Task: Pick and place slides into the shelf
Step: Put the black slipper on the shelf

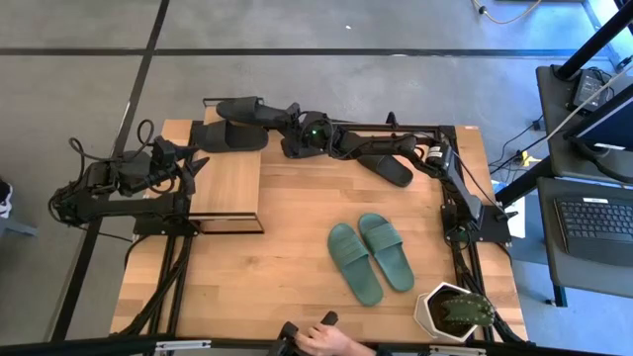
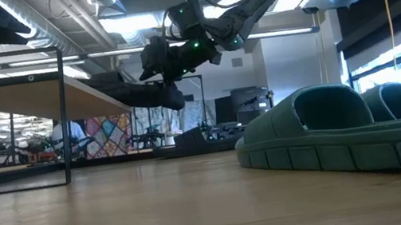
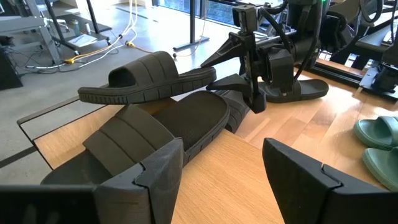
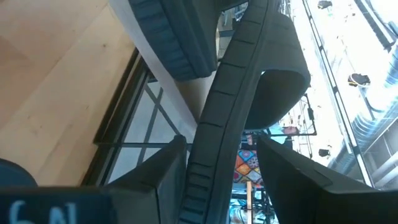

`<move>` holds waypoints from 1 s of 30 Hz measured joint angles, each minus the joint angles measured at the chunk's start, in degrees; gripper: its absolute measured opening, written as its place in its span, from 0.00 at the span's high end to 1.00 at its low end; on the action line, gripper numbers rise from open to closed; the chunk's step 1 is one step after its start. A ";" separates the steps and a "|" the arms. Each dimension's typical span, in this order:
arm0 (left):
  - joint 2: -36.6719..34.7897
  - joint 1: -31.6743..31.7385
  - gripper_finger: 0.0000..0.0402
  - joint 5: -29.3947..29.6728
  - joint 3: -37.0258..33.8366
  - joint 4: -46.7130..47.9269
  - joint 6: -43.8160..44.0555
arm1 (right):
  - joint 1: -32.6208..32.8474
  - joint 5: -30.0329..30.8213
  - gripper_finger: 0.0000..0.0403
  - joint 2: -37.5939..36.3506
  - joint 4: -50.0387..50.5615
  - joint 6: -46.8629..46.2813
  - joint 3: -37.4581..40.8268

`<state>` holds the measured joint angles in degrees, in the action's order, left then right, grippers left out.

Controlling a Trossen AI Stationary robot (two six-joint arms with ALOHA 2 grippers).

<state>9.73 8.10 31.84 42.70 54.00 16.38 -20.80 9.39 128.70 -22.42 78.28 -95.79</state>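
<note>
On the light wooden tabletop (image 1: pixel 297 237), the right gripper (image 1: pixel 289 127), fingers clamped on a black rubber slide (image 1: pixel 247 107) above the small wood-topped shelf (image 1: pixel 229 183), could knock the black slide already lying there (image 1: pixel 229 136) off its far edge, while the left gripper (image 1: pixel 190 163) waits beside the shelf, fingers apart.

The black rubber slide gripped by the right arm (image 4: pixel 217 124) runs off the right wrist picture, heel and toe both cut. In the low view the teal-green rubber slides (image 2: pixel 365 131) are cropped at 3 o'clock. A person's hand (image 1: pixel 331 343) is cut off at 6 o'clock in the high view.
</note>
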 joint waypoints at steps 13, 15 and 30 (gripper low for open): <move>0.00 0.02 0.47 0.24 0.00 -0.20 -0.75 | 0.59 0.01 0.52 0.00 0.02 0.02 0.00; 0.00 0.01 0.47 0.38 0.00 -0.95 -2.07 | 0.59 0.00 0.52 0.00 0.01 0.02 0.00; 27.43 0.15 0.47 13.35 8.08 -8.23 -14.44 | 0.59 0.02 0.52 0.00 -0.01 0.24 0.00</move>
<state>37.17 8.25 45.19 50.77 45.77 1.94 -20.21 9.41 128.70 -22.44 78.52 -95.79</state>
